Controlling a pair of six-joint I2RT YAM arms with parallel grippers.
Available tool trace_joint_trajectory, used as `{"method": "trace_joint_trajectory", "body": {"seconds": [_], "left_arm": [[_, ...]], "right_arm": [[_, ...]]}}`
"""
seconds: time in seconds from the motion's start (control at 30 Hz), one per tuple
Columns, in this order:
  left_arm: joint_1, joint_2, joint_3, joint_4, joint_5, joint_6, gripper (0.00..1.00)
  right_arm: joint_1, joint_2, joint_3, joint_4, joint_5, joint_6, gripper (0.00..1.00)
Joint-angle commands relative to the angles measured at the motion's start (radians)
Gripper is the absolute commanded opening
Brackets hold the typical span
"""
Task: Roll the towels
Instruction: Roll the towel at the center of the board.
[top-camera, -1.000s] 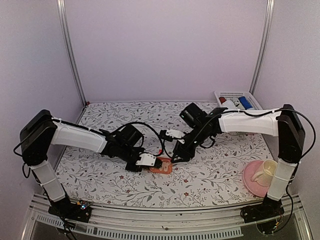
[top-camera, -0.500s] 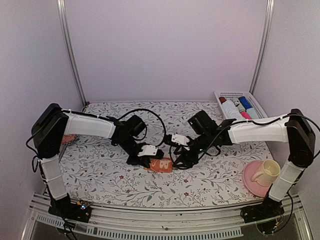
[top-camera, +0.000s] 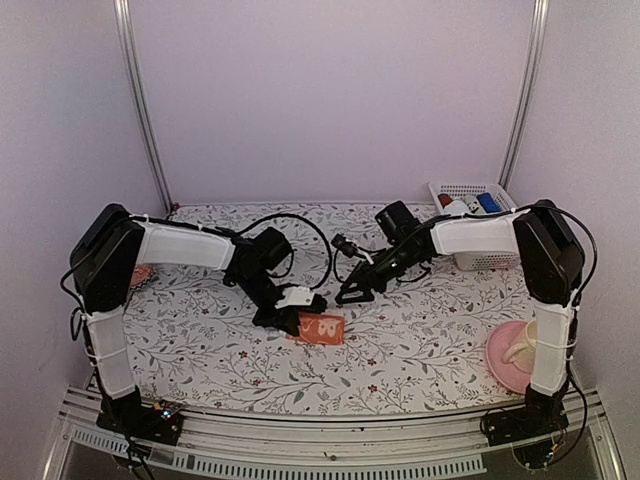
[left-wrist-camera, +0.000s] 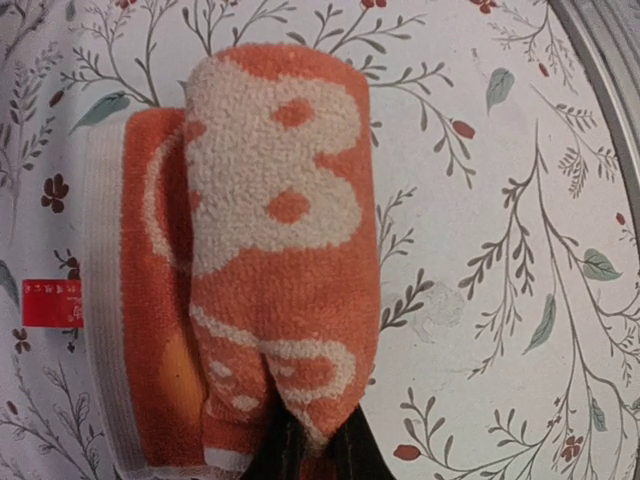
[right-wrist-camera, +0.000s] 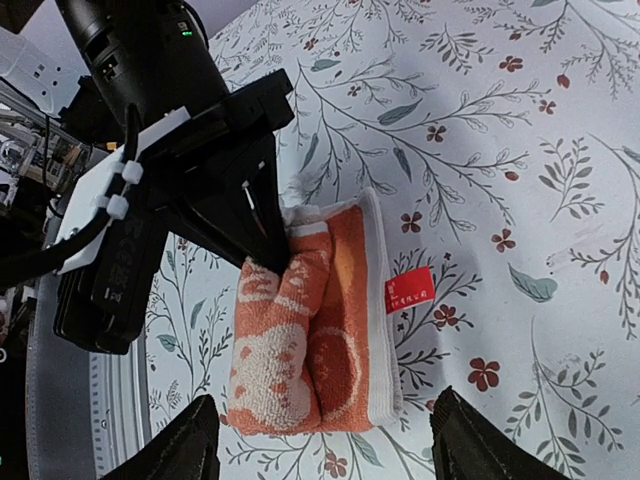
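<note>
Currently, operator, you had: table (top-camera: 420, 350), floral; left gripper (top-camera: 303, 319), clamped on one end of the orange-red towel (top-camera: 322, 328), which lay partly rolled near centre, long axis left-to-right. Right gripper (top-camera: 352, 292), jaws apart and empty, hung just beyond the towel's far-right side; the left one was nearer.

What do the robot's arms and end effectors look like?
The left arm and right arm have black joints, white covers and loose black cables. The left end effector has thin black fingers and a zip-tied white plate; the right end effector, black fingers.
</note>
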Motion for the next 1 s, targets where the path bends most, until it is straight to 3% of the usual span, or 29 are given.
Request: {"method": "trace_joint_trajectory", "body": {"seconds": [0.0, 0.17, 0.97], "left_arm": [[0.014, 0.058, -0.001, -0.076, -0.020, -0.004, 0.00], [0.016, 0.075, 0.001, -0.076, -0.018, -0.003, 0.00], [0.044, 0.129, 0.080, -0.124, -0.014, -0.023, 0.00]], "right_arm": [[0.004, 0.100, 0.079, -0.049, -0.119, 0.050, 0.74], [0.005, 0.167, 0.116, -0.046, -0.196, 0.070, 0.75], [0.053, 0.306, 0.199, -0.098, -0.292, 0.058, 0.76]]}}
